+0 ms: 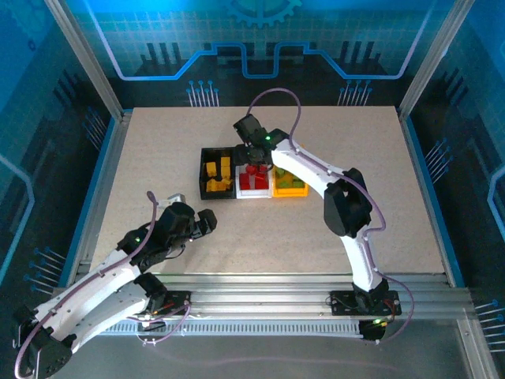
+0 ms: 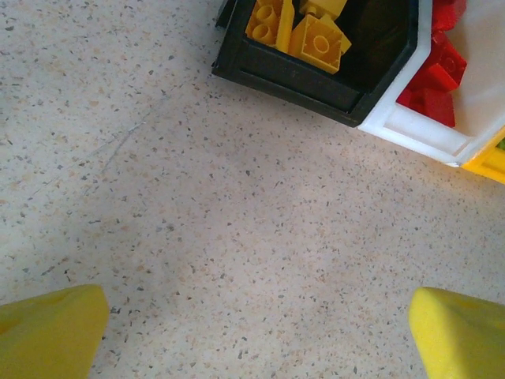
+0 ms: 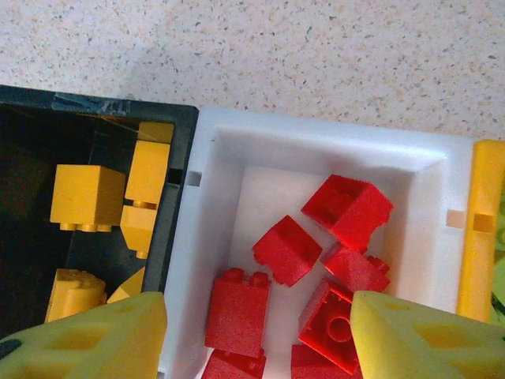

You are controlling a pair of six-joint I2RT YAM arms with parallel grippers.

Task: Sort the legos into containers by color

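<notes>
Three containers stand side by side at the table's middle: a black bin (image 1: 207, 175), a white bin (image 1: 254, 195) and a yellow-orange bin (image 1: 289, 192). Yellow legos (image 3: 87, 196) lie in the black bin, red legos (image 3: 288, 249) in the white bin (image 3: 213, 237), and green legos (image 1: 292, 181) in the yellow-orange one. My right gripper (image 3: 256, 339) hovers open over the white bin, with nothing between its fingers; a red brick (image 3: 237, 312) lies on the bin floor below. My left gripper (image 2: 256, 332) is open over bare table, short of the black bin (image 2: 300, 79).
A metal frame with upright posts (image 1: 99, 75) borders the table on the left and right. A grooved rail (image 1: 260, 304) runs along the near edge by the arm bases. A purple cable (image 1: 276, 96) loops above the right wrist.
</notes>
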